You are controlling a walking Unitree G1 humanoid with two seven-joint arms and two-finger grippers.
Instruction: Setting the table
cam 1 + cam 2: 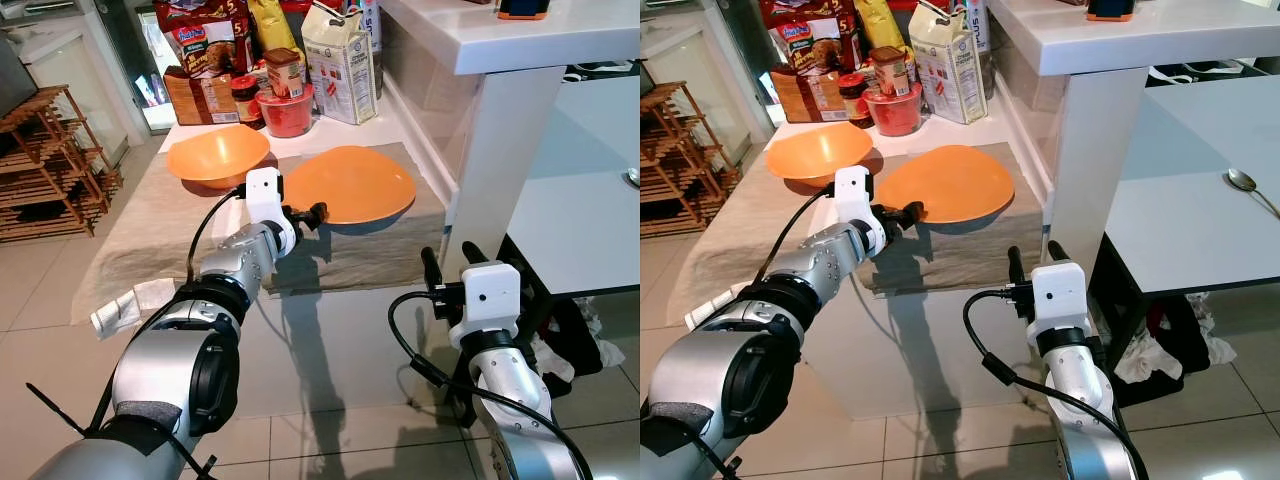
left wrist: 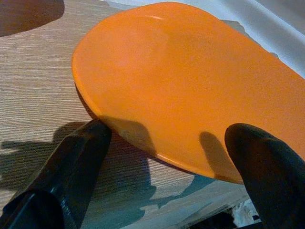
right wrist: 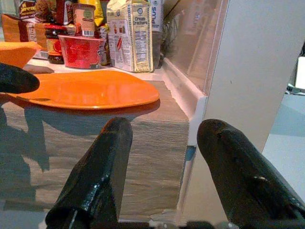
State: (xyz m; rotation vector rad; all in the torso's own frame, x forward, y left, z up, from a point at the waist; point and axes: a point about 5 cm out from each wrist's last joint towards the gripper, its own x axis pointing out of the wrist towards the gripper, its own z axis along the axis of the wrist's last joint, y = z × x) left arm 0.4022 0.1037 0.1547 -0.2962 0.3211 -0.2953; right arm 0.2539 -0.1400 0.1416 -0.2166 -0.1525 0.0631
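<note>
An orange plate lies on a beige striped runner at the front of a low counter. My left gripper is at the plate's near-left rim. In the left wrist view its two black fingers stand wide apart, open, and the plate's edge runs between them. An orange bowl sits behind and to the left of the plate. My right gripper is lower, in front of the counter's right corner, open, with nothing between its fingers.
Groceries crowd the back of the counter: a cracker box, a red tub and jars. A white pillar with a high worktop rises right of the plate. Beyond it stands a white table with a spoon. A wooden rack stands at the left.
</note>
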